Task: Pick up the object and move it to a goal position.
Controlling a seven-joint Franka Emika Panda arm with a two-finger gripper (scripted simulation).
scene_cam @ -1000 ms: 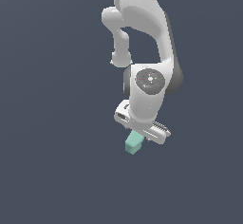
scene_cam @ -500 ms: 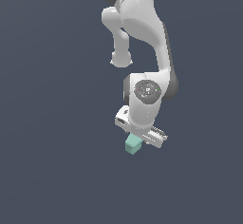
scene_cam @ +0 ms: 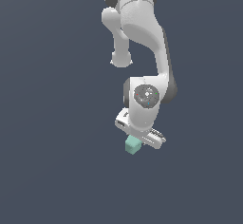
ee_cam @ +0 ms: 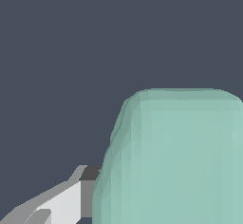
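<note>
Overhead, the white arm [scene_cam: 142, 42] comes in from the top of the exterior view, bends through a bulky elbow and ends in a rounded wrist joint [scene_cam: 144, 102] with a grey disc on its face. Below that joint sits the gripper [scene_cam: 137, 141], tilted so that its flat white body slants down toward the exterior view's right. Tucked right under it, touching its underside, is the object [scene_cam: 133, 145], a small mint-green block whose visible end sticks out below the hand, toward the exterior view's left of the gripper's long body. From where I stand it looks narrower than the gripper itself. Everything around is a flat, dark blue-grey ground [scene_cam: 52, 137] with nothing to mark where the floor begins, so I cannot say whether the block is resting on it or hanging above it. In the wrist view the block fills a large corner of the picture as a pale green rounded mass, very close to the lens, with one white and grey finger [ee_cam: 61, 201] at its side. The other finger is hidden behind the block. Though the block sits snugly under the hand, the pincer appears still open around it.
</note>
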